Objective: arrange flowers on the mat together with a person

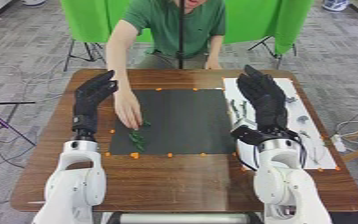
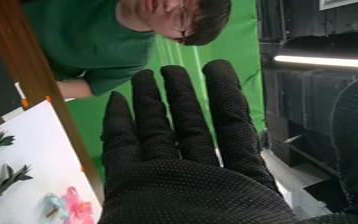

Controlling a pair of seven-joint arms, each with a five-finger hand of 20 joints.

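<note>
My right hand (image 1: 262,95) has its fingers straight and a little apart, pinching nothing, held above the white sheet (image 2: 44,142) at the right of the mat (image 1: 189,120). Under and beside it on that sheet lie the green sprigs (image 2: 9,182), a pink flower (image 2: 77,202) and a pale blue flower (image 2: 55,206). My left hand (image 1: 94,95) is loosely open near the mat's left edge, also holding nothing. Just inboard of it, the person's hand (image 1: 128,111) is down at some greenery (image 1: 138,140) on the mat's left part, so I judge the arrangement barely started and the person's placing to be the step in hand. The best help is to leave that side free: I'd keep the left fingers clear of the person's forearm and hand. For my own turn, I'd choose one piece, come down over the sheet with thumb and fingers either side of a bare stem, and close lightly, since petals would probably crush and leaves snag on glove fabric. Then I'd lift it well clear and lower it flat, without brushing the laid greenery.
</note>
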